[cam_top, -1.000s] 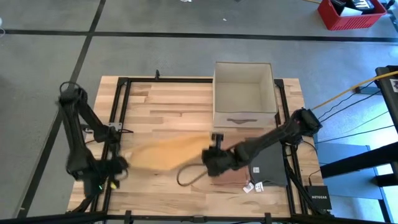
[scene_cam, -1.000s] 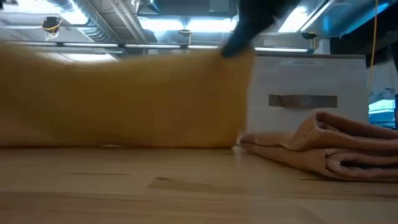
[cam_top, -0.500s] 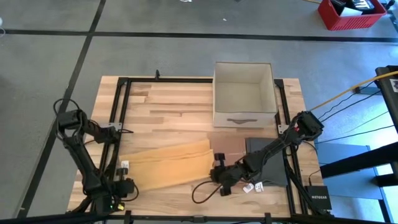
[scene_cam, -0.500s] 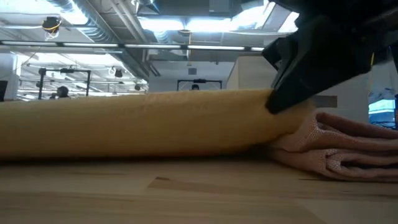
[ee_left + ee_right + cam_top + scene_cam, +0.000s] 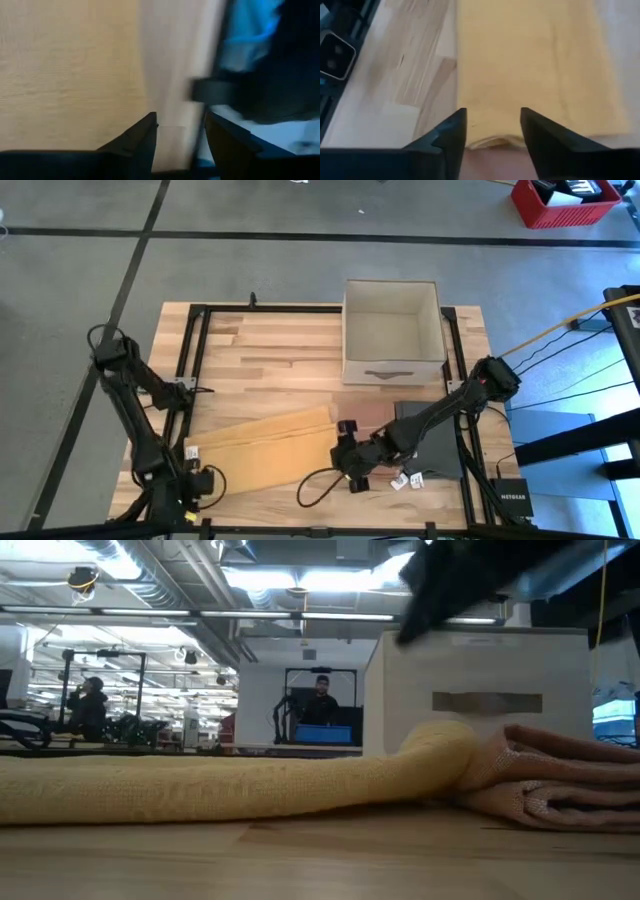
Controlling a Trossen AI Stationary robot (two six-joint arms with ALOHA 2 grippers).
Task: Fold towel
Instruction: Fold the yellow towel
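The yellow towel point(image 5: 265, 450) lies folded in a long band across the near part of the table. Its right end point(image 5: 440, 745) rests on a folded pink towel point(image 5: 560, 780). My left gripper point(image 5: 197, 480) is open at the band's left end, with the towel point(image 5: 65, 75) beside its fingers. My right gripper point(image 5: 350, 465) is open just above the right end, its fingers on either side of the towel's layered edge point(image 5: 492, 140). In the low view it point(image 5: 450, 580) stands clear above the towel.
A white open box point(image 5: 393, 330) stands at the far right of the table. A dark grey folded cloth point(image 5: 432, 442) lies beside the pink towel point(image 5: 368, 413) at the right. A black frame point(image 5: 190, 370) runs along the table's sides. People show in the room behind.
Both grippers have carried the stretched towel down and toward the table's near edge. The towel, held up in the air a second ago, now lies flat along the table. My right gripper has come off the towel's right end and hovers just above it.
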